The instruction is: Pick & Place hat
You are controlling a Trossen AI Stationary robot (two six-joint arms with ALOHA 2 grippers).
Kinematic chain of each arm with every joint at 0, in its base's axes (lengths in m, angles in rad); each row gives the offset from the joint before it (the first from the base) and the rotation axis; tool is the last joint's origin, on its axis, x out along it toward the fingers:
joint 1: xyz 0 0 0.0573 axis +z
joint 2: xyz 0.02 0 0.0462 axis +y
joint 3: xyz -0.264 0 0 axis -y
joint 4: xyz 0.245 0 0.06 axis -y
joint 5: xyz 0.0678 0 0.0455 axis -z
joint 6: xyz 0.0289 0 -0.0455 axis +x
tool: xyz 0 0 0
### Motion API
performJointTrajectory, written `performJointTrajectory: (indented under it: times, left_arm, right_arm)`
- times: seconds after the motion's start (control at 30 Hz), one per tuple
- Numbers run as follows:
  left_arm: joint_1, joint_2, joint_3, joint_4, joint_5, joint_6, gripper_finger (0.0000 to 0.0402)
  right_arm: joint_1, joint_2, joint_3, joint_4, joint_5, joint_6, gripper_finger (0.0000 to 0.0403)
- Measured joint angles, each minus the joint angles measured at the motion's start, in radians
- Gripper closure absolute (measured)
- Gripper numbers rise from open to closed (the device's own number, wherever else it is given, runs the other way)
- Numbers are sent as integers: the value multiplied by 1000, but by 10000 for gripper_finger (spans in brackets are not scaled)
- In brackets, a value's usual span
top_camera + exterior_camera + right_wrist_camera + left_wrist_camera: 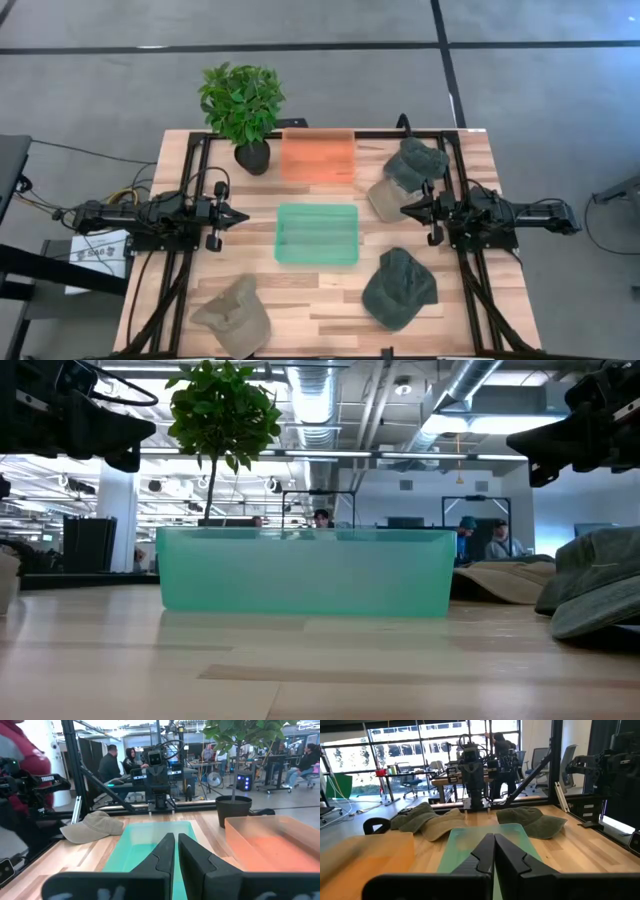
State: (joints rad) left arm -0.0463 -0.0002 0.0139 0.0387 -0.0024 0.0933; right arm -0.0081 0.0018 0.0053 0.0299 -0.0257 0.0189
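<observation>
Left gripper (243, 213) and right gripper (405, 209), both pressed together, flank the green bin (317, 234).

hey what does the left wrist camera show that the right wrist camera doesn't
Only the left wrist view: two green hats, one apart, one lying against a tan hat.
Only the right wrist view: the potted plant and another tan hat lying alone.
Both: the green bin ahead of closed jaws, the orange bin, and the opposite arm.
</observation>
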Motion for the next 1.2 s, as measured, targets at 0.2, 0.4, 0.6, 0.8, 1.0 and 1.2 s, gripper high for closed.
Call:
performJointTrajectory:
  times: [0.2,0.4,0.6,0.8,1.0,1.2]
  left_arm:
    - [0,0,0,0,3,0,396]
    - [0,0,0,0,3,0,396]
    - [0,0,0,0,3,0,396]
    - [0,0,0,0,3,0,396]
    - [0,0,0,2,2,0,396]
    - [-1,0,0,17,0,0,396]
  right_arm:
    - [0,0,0,0,0,0,386]
    - [0,0,0,0,0,0,386]
    - [0,0,0,0,0,0,386]
    - [0,0,0,0,0,0,386]
    - [0,0,0,0,0,0,386]
    - [0,0,0,0,0,0,386]
